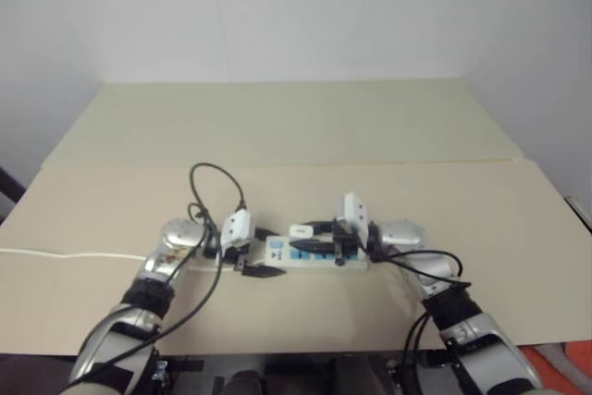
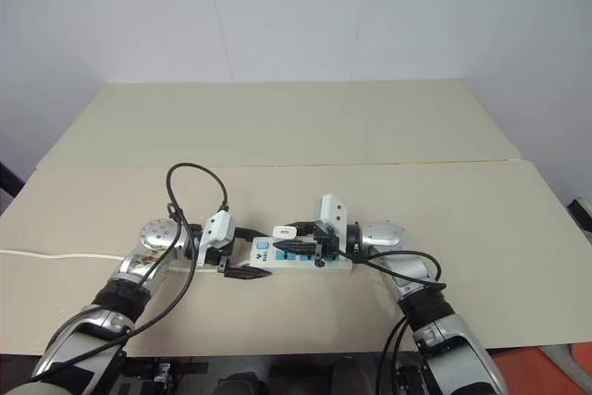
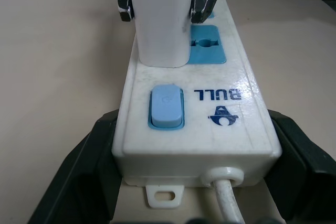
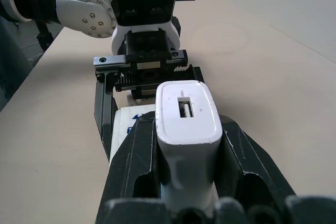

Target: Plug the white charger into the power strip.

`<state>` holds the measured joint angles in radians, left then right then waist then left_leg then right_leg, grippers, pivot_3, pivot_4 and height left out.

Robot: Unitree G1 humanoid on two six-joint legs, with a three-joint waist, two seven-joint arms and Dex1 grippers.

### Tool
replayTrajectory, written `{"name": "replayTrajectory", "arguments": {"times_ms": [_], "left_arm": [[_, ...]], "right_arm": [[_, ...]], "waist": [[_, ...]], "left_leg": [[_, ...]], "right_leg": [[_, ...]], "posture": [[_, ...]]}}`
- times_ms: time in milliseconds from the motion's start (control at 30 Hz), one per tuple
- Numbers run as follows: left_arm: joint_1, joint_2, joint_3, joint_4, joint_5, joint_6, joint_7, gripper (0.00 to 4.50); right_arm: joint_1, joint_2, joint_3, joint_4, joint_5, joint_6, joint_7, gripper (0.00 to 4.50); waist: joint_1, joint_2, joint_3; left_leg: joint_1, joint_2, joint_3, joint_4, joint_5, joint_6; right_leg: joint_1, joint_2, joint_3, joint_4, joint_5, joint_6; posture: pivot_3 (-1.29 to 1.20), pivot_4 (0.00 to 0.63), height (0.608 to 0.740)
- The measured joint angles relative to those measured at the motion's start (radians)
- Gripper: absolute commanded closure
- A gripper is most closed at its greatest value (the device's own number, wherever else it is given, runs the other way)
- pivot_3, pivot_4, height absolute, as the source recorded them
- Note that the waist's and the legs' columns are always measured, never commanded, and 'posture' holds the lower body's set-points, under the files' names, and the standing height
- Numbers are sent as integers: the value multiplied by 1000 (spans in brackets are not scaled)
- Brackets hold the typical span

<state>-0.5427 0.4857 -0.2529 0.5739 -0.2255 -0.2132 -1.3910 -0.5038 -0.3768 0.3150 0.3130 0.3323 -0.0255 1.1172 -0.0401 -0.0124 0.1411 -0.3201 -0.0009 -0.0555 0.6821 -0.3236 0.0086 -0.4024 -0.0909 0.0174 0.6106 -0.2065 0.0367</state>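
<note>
The charger (image 3: 160, 19) stands upright in the strip's (image 3: 210, 129) socket nearest the switch, apparently seated. The right tool (image 4: 186, 182) clamps it; the left tool (image 2: 242, 252) clamps the strip's switch end on the table (image 1: 370, 127). Only letting go seems left.

The white charger (image 3: 160, 19) hides its prongs and socket.

arms: shiny silver with black bands
wrist boxes: white
fingers (image 4: 121, 182): black, thick
cables: thin black loops
screws: small, on silver joints
</note>
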Motion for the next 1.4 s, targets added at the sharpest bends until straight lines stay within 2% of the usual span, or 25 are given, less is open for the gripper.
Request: {"name": "replayTrajectory", "arguments": {"times_ms": [200, 467, 800, 933, 1000, 1067, 1200, 1400], "left_arm": [[1, 0, 1, -1, 0, 0, 0, 1212], [8, 18, 12, -4, -4, 0, -4, 1212], [9, 19, 14, -6, -4, 1, -8, 1212], [9, 20, 23, -7, -4, 6, -8, 1212], [8, 23, 36, -4, -3, 10, -4, 484], [7, 33, 43, 14, 5, 15, 8, 15], [4, 28, 47, 16, 15, 23, 14, 15], [-2, 20, 68, -46, -17, 60, -15, 15]], "right_arm": [[9, 0, 0, -11, -3, 0, -6, 3408], [16, -34, -34, -6, -22, 7, 17, 668], [14, -31, -55, -30, -36, 39, 36, 668], [20, -83, -70, -76, -29, 104, 69, 668], [36, -117, -91, -110, -5, 153, 84, 639], [45, -163, -115, -160, 25, 208, 105, 639], [44, -229, -187, -251, 87, 284, 122, 639], [44, -303, -239, -271, 120, 326, 146, 639]], "waist": [[0, 0, 0], [-10, -1, 0], [-8, -1, 0], [-4, -2, 0], [-1, -2, 1], [0, 0, 2], [6, 0, 3], [19, -1, 6]], "left_leg": [[0, 0, 0, 0, 0, 0], [2, 1, 1, -2, 0, 0], [2, 3, 0, -3, 0, 0], [0, 3, 0, -3, 0, 0], [-1, 2, 0, -3, 0, 0], [-1, 2, 0, -3, 0, 0], [-2, 1, 0, -3, 0, 0], [-3, 1, 0, -3, 0, 0]], "right_leg": [[0, 0, 0, 0, 0, 0], [0, 2, 1, 0, -1, -1], [-1, 3, 1, 0, -1, -2], [-2, 3, 1, 0, -1, -2], [-2, 2, 0, 0, -1, -2], [-3, 2, 0, 0, -1, -2], [-3, 1, 0, -1, -1, -2], [-3, 1, 0, -2, -1, -2]], "posture": [[0, 150, 740], [0, 150, 740], [0, 150, 740], [0, 150, 740], [0, 150, 740], [0, 150, 740], [0, 150, 740], [0, 150, 740]]}}
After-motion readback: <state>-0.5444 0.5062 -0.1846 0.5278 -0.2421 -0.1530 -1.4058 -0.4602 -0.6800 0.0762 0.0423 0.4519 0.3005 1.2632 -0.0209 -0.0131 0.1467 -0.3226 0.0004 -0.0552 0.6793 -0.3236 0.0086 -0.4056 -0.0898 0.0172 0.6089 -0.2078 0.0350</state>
